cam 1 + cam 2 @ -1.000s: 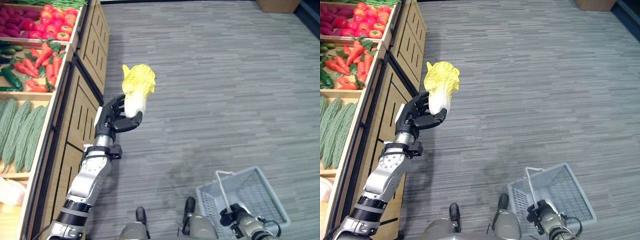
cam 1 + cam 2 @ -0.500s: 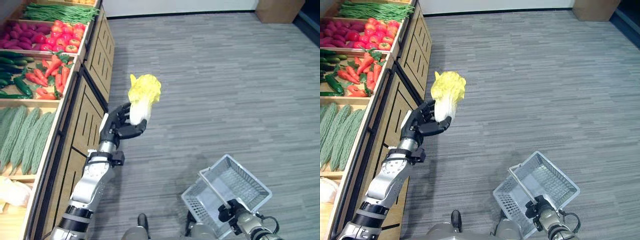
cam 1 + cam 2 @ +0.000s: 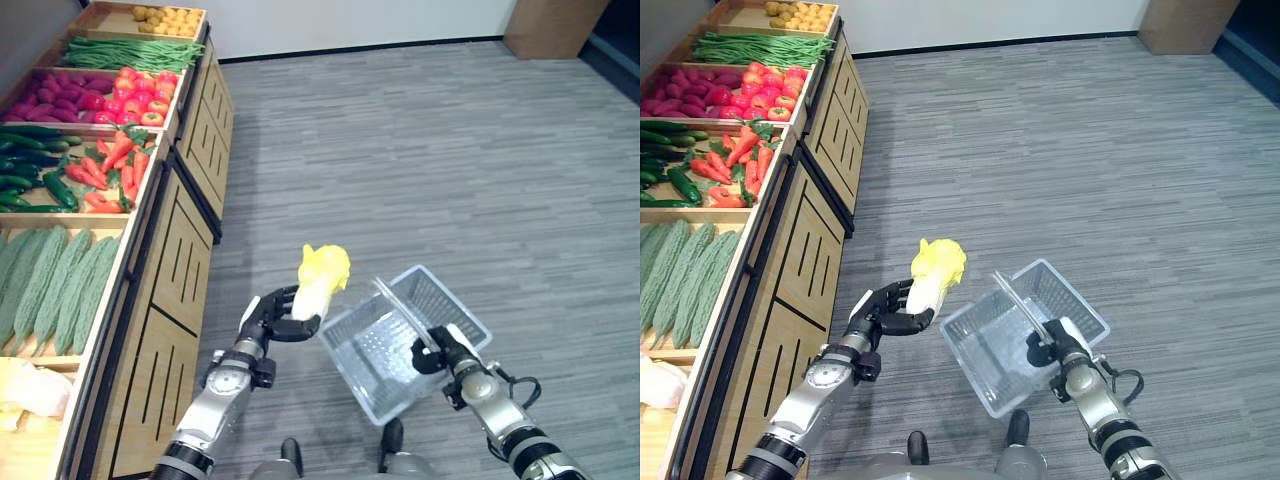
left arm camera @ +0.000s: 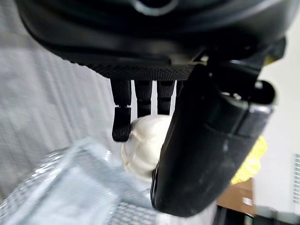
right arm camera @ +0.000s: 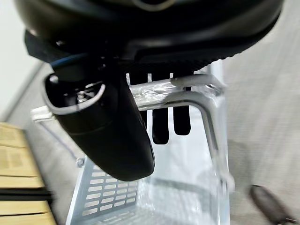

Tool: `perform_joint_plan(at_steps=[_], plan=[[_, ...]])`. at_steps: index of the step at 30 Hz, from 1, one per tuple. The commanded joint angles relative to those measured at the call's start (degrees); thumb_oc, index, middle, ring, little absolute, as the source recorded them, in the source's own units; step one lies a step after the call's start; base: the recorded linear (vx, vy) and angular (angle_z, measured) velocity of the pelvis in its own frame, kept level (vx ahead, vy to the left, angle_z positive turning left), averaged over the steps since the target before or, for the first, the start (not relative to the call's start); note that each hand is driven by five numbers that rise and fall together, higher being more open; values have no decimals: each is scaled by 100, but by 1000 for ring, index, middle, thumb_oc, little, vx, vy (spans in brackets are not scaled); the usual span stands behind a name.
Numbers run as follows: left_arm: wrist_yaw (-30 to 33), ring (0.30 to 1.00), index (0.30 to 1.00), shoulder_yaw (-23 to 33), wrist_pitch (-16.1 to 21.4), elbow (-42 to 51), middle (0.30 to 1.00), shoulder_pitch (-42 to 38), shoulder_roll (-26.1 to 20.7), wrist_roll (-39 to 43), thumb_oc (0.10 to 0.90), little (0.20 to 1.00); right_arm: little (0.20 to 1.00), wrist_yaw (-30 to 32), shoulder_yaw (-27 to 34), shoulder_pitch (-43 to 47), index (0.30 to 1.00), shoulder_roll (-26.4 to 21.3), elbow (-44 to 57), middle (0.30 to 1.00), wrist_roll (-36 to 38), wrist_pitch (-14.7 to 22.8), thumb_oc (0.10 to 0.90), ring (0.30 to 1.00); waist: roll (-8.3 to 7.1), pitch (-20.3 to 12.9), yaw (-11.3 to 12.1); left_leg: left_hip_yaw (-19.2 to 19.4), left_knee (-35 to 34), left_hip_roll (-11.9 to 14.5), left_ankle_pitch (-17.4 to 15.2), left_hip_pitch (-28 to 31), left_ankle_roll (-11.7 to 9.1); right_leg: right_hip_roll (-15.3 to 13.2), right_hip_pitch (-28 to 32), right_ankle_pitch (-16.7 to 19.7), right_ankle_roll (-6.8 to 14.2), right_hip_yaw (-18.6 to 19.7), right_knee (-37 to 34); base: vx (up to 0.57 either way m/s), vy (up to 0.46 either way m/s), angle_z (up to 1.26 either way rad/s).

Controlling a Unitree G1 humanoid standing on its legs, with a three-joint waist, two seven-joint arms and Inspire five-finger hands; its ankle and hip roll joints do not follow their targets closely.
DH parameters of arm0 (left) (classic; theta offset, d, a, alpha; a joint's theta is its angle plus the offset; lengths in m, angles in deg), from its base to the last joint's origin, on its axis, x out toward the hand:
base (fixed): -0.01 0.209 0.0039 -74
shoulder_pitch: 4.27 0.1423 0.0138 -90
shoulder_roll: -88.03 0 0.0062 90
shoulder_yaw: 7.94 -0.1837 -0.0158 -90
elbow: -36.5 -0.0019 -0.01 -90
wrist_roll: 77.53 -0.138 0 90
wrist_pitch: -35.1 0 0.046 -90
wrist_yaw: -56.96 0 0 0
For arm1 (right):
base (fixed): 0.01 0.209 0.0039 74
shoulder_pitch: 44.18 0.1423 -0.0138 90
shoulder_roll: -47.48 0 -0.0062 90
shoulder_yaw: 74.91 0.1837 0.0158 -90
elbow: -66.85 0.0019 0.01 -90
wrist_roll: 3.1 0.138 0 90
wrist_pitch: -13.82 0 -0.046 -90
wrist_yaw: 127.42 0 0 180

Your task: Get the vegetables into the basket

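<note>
Left hand (image 3: 268, 318) grips the yellow cabbage (image 3: 320, 278) by its pale stem, and it's swung down from high by the produce shelves (image 3: 60, 200) to hang just beside the basket (image 3: 400, 340) rim. Right hand (image 3: 440, 352), clenched on the handle, has raised the basket to meet it. Open floor (image 3: 450, 150) beyond, nothing crowding the drop.

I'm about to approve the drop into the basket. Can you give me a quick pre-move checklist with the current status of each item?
1. Left hand curled round the cabbage: ok.
2. Right hand holding the basket by its handle: ok.
3. Cabbage over the basket opening: not ok, it is beside the rim nearest the shelves.
4. Basket has room: ok, nothing seen inside.
5. Basket level: not ok, it is tilted.
</note>
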Motion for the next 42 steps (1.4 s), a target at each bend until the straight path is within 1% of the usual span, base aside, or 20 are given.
perform_joint_plan(at_steps=[1, 2, 3, 5, 6, 7, 9, 11, 12, 15, 16, 18, 19, 25, 27, 32, 33, 34, 35, 42], plan=[[290, 300, 300, -36, 325, -221, 300, -492, 42, -323, 400, 300, 300, 317, 181, 491, 300, 246, 735, 300, 826, 445, 400, 300, -284, -269, -32, -281, -64, 5, 71, -203, -233, -157, 480, -549, 347, 158, 40, 6, -42, -1], [283, 300, 300, -89, 305, -316, 300, -556, 0, -658, 400, 300, 300, 243, 131, 448, 300, 281, 854, 300, 875, 451, 400, 300, -282, -289, -47, -275, -67, 18, 71, -189, -244, -143, 489, -559, 339, 165, 37, 11, -40, -2], [395, 300, 300, -110, 255, -471, 300, -591, 33, -664, 400, 300, 300, 206, 71, 419, 300, 307, 1014, 300, 873, 445, 400, 300, -281, -301, -62, -269, -66, 22, 73, -179, -251, -127, 495, -570, 329, 177, 37, 12, -38, -2], [402, 300, 300, -193, 234, -678, 300, -668, 98, -799, 400, 300, 300, 147, 26, 311, 300, 338, 1324, 300, 908, 443, 400, 300, -270, -318, -100, -243, -69, 42, 79, -165, -264, -107, 498, -577, 319, 191, 34, 4, -38, -2], [495, 300, 300, -267, 186, -909, 300, -755, 195, -758, 400, 300, 300, 132, -48, 243, 300, 368, 1500, 300, 956, 468, 400, 300, -265, -334, -151, -209, -71, 60, 83, -149, -272, -89, 485, -575, 316, 224, 31, 1, -31, -3], [497, 300, 300, -270, 192, -920, 300, -762, 200, -757, 400, 300, 300, 131, -47, 239, 300, 364, 1506, 300, 956, 464, 400, 300, -262, -335, -148, -207, -72, 61, 83, -149, -273, -88, 484, -575, 315, 226, 31, 1, -25, -4], [650, 300, 300, -342, 146, -1350, 300, -1016, 296, -910, 400, 300, 300, 32, -224, 155, 300, 410, 1832, 300, 1106, 524, 400, 300, -256, -345, -259, -125, -88, 97, 97, -129, -296, -60, 443, -564, 310, 300, 21, -12, -23, -16], [681, 300, 300, -351, 131, -1448, 300, -1070, 331, -969, 400, 300, 300, -2, -246, 115, 300, 386, 1927, 300, 1059, 499, 400, 300, -250, -351, -275, -106, -92, 103, 97, -128, -300, -50, 430, -563, 307, 324, 21, -2, -15, -21], [687, 300, 300, -403, 110, -1517, 300, -1155, 317, -1195, 400, 300, 300, -57, -295, 57, 300, 349, 2068, 300, 1028, 530, 400, 300, -255, -356, -334, -71, -100, 118, 100, -115, -309, -41, 406, -544, 311, 355, 18, 3, -9, -21], [805, 300, 300, -429, 53, -1845, 300, -1279, 405, -1269, 400, 300, 300, -152, -351, -128, 300, 290, 2320, 300, 1033, 524, 400, 300, -240, -358, -423, 23, -108, 145, 110, -104, -328, -20, 354, -524, 308, 432, 19, -11, -18, -19], [831, 300, 300, -438, 41, -2039, 300, -1340, 453, -1289, 400, 300, 300, -236, -400, -221, 300, 270, 2461, 300, 1074, 549, 400, 300, -235, -352, -491, 62, -108, 162, 112, -103, -339, -4, 336, -515, 310, 475, 16, -14, -21, -13], [824, 300, 300, -455, 31, -2152, 300, -1376, 479, -1363, 400, 300, 300, -297, -437, -254, 300, 236, 2520, 300, 1088, 554, 400, 300, -228, -357, -515, 89, -108, 170, 110, -98, -343, 4, 323, -508, 313, 495, 15, -13, -15, -15], [851, 300, 300, -516, 13, -2343, 300, -1437, 545, -1428, 400, 300, 300, -407, -547, -288, 300, 203, 2624, 300, 1134, 568, 400, 300, -214, -345, -568, 126, -108, 183, 116, -104, -357, 13, 288, -494, 312, 533, 12, -15, -8, -17], [848, 300, 300, -668, 10, -2849, 300, -1576, 716, -1559, 400, 300, 300, -574, -776, -310, 300, 123, 2913, 300, 1250, 652, 400, 300, -168, -332, -661, 170, -108, 197, 138, -123, -379, 26, 235, -479, 314, 595, 7, -18, -11, -16], [883, 300, 300, -744, 14, -3109, 300, -1649, 801, -1566, 400, 300, 300, -613, -947, -231, 300, 114, 2988, 300, 1287, 690, 400, 300, -139, -319, -697, 206, -108, 212, 154, -128, -392, 34, 205, -467, 312, 621, 8, -24, -11, -7], [890, 300, 300, -840, 16, -3308, 300, -1734, 879, -1667, 400, 300, 300, -628, -1133, -97, 300, 117, 3071, 300, 1278, 731, 400, 300, -131, -298, -707, 254, -108, 238, 196, -162, -418, 34, 161, -435, 314, 583, 16, -23, -8, -3], [876, 607, 607, -866, 16, -3347, 607, -1752, 878, -1744, 620, 607, 300, -629, -1167, -76, 300, 112, 3097, 300, 1263, 736, 400, 300, -124, -308, -707, 253, -108, 243, 192, -160, -418, 37, 169, -437, 312, 566, 19, 0, 0, 0], [888, 849, 849, -895, 7, -3403, 849, -1766, 890, -1777, 792, 849, 300, -625, -1199, -49, 300, 109, 3110, 300, 1247, 740, 400, 300, -124, -315, -708, 256, -108, 242, 185, -150, -417, 42, 178, -437, 312, 557, 18, 0, 0, 0], [865, 1000, 1000, -930, 10, -3445, 1000, -1781, 907, -1804, 900, 1000, 300, -639, -1234, -31, 300, 114, 3112, 300, 1274, 744, 400, 300, -116, -317, -714, 250, -108, 243, 180, -141, -417, 43, 194, -443, 311, 551, 14, 0, 0, 0], [828, 1000, 1000, -1036, 40, -3396, 1000, -1807, 916, -1838, 900, 1000, 300, -634, -1298, 53, 300, 73, 3146, 300, 1225, 751, 400, 300, -92, -308, -713, 218, -108, 235, 153, -104, -415, 31, 261, -483, 300, 543, 7, 1, -1, 0]])
